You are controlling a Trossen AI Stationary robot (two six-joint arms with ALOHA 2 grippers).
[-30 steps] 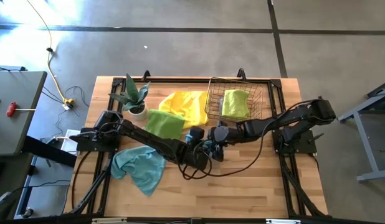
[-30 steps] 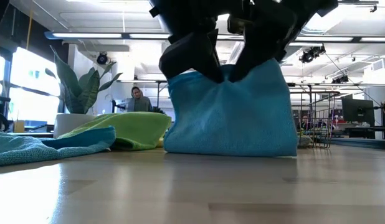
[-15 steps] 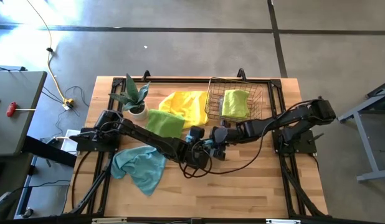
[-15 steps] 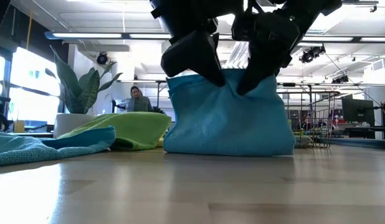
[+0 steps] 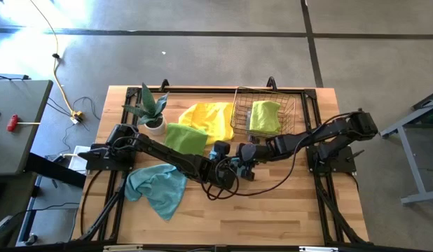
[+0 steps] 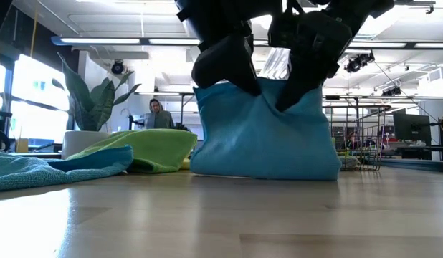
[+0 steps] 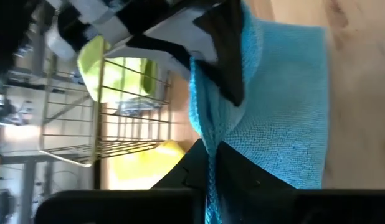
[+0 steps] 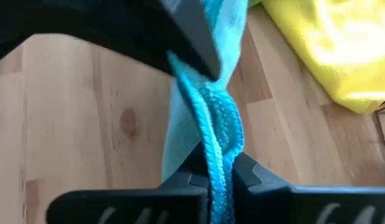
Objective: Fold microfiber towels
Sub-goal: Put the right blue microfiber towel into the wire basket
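We look straight down on a wooden table (image 5: 272, 210) with two dark arms reaching in from its left and right edges and meeting near the middle. Between them hangs a teal blue towel (image 6: 264, 136), folded over and held up by its top edge so that its lower edge rests on the wood.

Our left gripper (image 6: 229, 68) pinches the top edge of this towel at one side, its fingers (image 7: 220, 56) pressed together on the cloth. Our right gripper (image 6: 307, 68) pinches the same edge just beside it, its fingers also clamped tight on the doubled fabric, as the right wrist view shows (image 8: 211, 158).

A second teal towel (image 5: 158, 189) lies crumpled near the left edge of the table, toward the front. A lime green towel (image 5: 184, 138) lies behind the left arm, and a yellow towel (image 5: 208, 119) lies touching it, closer to the back edge.

A wire mesh basket (image 5: 239, 105) stands near the back edge, right of the yellow towel, with another lime green towel (image 5: 265, 115) inside it. A small potted plant (image 5: 150, 112) stands near the back left corner.

In the level view, a person (image 6: 158, 115) shows far off in the room behind the table.
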